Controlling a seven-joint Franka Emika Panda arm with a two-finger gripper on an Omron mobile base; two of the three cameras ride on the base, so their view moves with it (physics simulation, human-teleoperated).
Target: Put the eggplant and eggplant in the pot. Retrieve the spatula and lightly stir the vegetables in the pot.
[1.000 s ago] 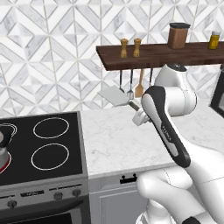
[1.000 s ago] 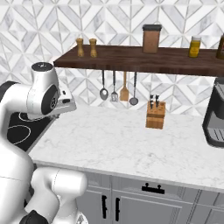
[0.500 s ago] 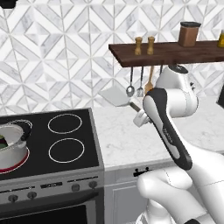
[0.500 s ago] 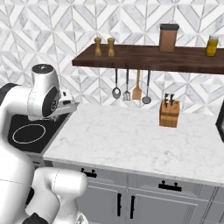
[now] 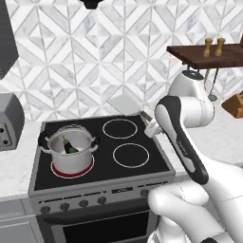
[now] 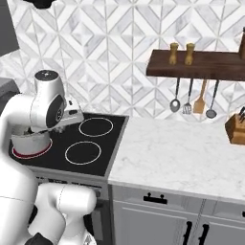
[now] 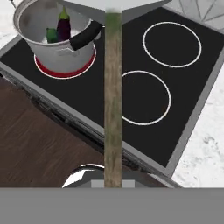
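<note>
The spatula point(image 5: 124, 105) is carried in the air above the rear of the stove point(image 5: 142, 166), its wide grey blade pointing toward the wall and its thin handle running back into the hand point(image 5: 151, 127). The hand is clamped on that handle; in the hand view the handle point(image 7: 113, 96) runs straight up the middle of the picture to the blade at the top.

The pot point(image 5: 71, 152) stands on the glowing front left burner point(image 5: 72, 169), well apart from the spatula. An eggplant point(image 7: 64, 27) can be seen inside it, leaning against the wall, with a green stem cap point(image 7: 52, 35) beside it; whether both eggplants are in there cannot be told for certain.

The loading step is judged done and the spatula retrieved, so the stirring approach is in hand. Next, the blade would have to be carried left over the pot's rim, tipped downward and lowered inside without the rim or loop handles being struck, then moved gently among the vegetables.
</note>
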